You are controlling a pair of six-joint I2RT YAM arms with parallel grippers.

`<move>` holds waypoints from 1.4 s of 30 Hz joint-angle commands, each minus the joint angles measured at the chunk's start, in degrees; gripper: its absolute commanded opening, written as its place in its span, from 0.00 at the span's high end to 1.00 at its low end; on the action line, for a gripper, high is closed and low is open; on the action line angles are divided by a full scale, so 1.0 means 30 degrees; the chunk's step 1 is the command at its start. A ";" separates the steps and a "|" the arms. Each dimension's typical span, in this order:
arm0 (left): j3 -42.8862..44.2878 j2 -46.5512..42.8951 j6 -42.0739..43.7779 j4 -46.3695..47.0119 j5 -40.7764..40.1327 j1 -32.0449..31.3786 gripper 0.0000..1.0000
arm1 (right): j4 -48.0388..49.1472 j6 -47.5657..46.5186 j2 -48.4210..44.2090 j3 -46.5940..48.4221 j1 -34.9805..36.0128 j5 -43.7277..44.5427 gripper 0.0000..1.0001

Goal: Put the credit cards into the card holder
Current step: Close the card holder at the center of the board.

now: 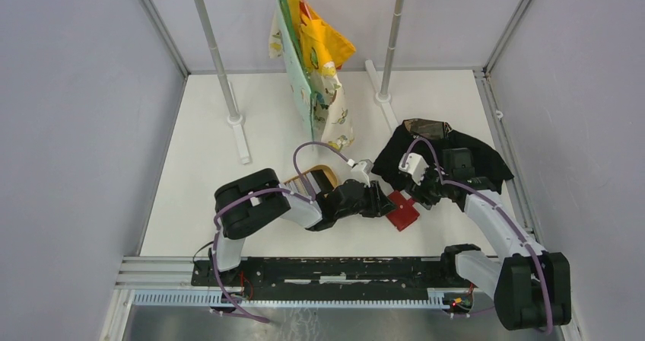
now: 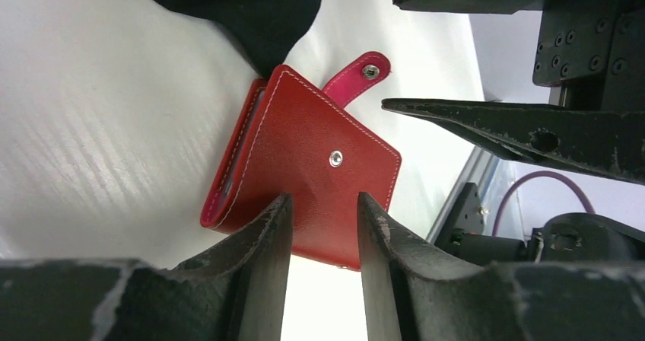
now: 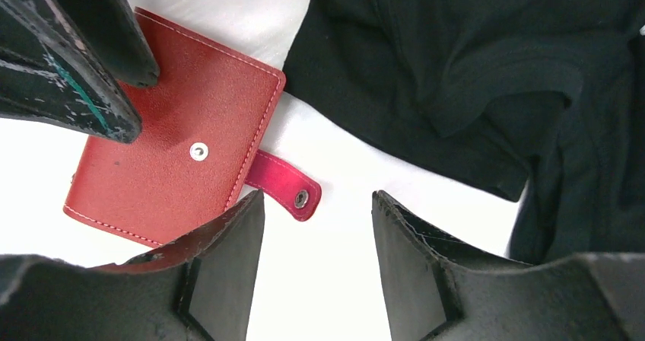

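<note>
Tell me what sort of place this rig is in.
Probably a lab test cell, not a home: plain grey panel walls in metal framing, a bare white table, an aluminium mounting rail at its near edge, and a garment rack standing as a prop.

I have both arms bent inward over the card holder (image 1: 401,211): left gripper (image 2: 323,200) slightly parted, right gripper (image 3: 318,200) wider (neither gripping).
</note>
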 commanded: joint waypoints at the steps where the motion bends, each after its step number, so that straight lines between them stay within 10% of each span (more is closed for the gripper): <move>1: 0.0623 -0.0764 0.1882 -0.2391 -0.1425 0.0093 0.57 | 0.0333 0.0887 0.0683 0.0840 -0.0517 -0.0248 0.40; 9: 0.0694 -0.0858 0.2389 -0.2554 -0.1209 0.0078 0.57 | -0.0190 0.1137 0.1507 0.1172 -0.1692 -0.2111 0.47; 23: 0.0135 -0.2416 0.3633 -0.2218 -0.0991 -0.0083 0.56 | -0.1981 -0.0096 0.2899 0.1969 -0.2396 -0.5612 1.00; 42: 0.1104 -0.2481 0.5676 -0.2361 -0.0524 -0.0130 0.68 | -0.2166 -0.0885 0.2314 0.2946 -0.0166 -0.7114 0.98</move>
